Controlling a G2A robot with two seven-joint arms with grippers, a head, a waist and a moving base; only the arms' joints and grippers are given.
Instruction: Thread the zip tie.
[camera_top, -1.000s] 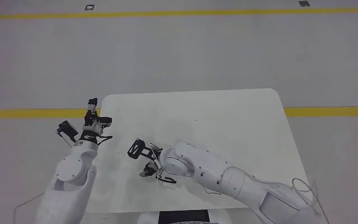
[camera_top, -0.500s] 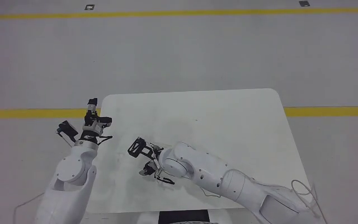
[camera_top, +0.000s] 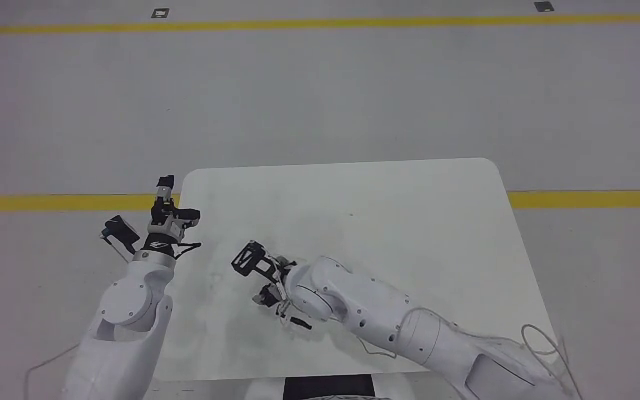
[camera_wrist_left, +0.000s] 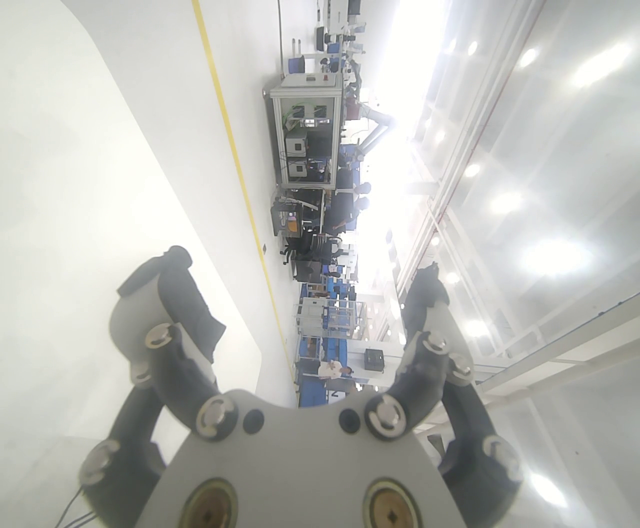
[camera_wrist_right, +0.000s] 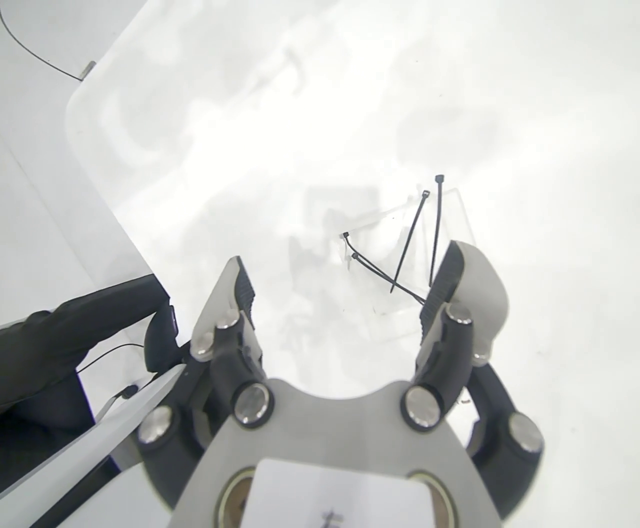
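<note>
Right gripper (camera_wrist_right: 345, 275) spread open, empty, low over the black zip ties (camera_wrist_right: 410, 239), which lie crossed on a clear plastic sheet (camera_wrist_right: 457, 210) on the white table (camera_wrist_right: 250, 100). Risk: the ties overlap and sit close to one finger, so closing may pinch two or skid one off. Left gripper (camera_wrist_left: 300, 272) open, empty, at the table's edge, well apart. Nothing visibly obstructs the approach.
</note>
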